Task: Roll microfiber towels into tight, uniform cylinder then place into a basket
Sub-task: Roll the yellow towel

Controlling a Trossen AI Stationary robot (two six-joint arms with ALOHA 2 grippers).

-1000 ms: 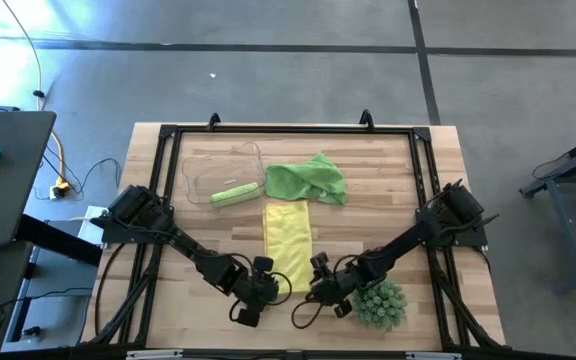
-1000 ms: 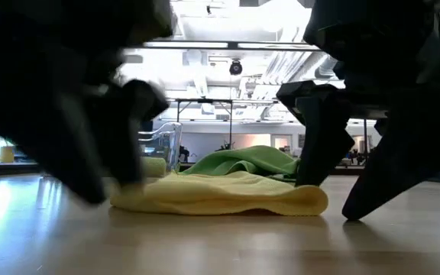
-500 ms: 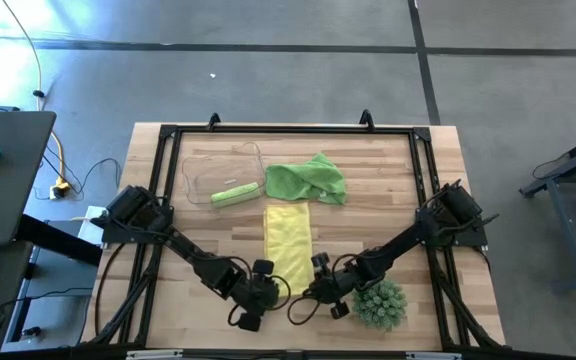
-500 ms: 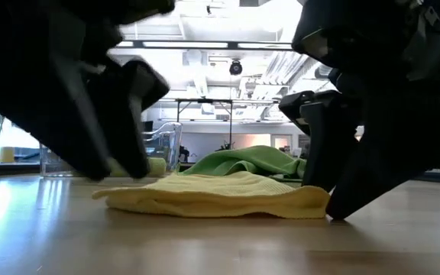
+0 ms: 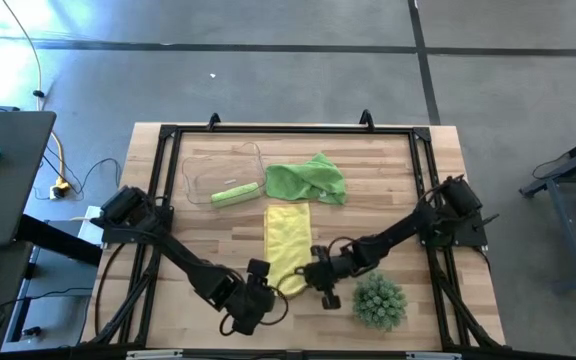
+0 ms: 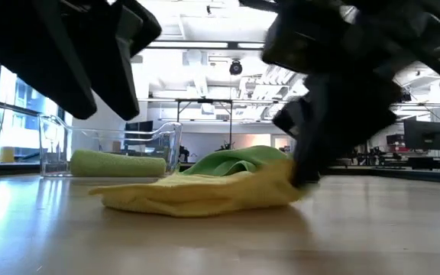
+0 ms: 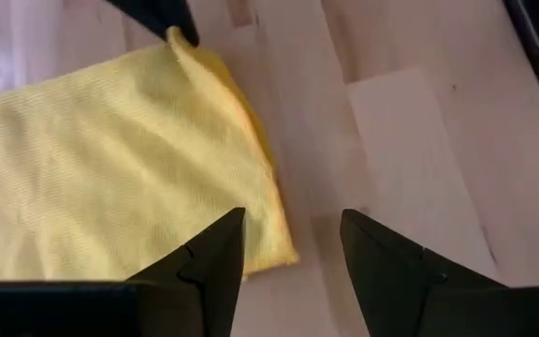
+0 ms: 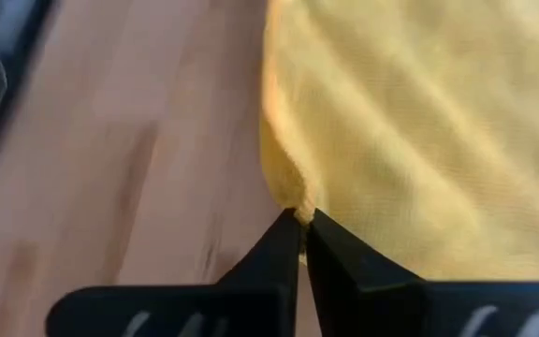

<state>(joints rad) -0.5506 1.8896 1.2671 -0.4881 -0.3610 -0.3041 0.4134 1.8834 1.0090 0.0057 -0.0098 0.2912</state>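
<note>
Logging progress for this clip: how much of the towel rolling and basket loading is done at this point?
Done: one rolled green towel lies in the clear basket. In hand: the right gripper is shut on a near corner of the flat yellow towel, while the open left gripper hovers over the other near corner. Left: rolling and placing the yellow towel, then the crumpled green towel beside the basket.

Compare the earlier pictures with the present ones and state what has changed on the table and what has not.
The right gripper moved in from beside the spiky plant to the near right corner of the yellow towel and shut its fingers on the edge, lifting it slightly. The left gripper shifted nearer the table's front edge and stayed open, holding nothing. The rolled green towel in the basket and the crumpled green towel did not move.
</note>
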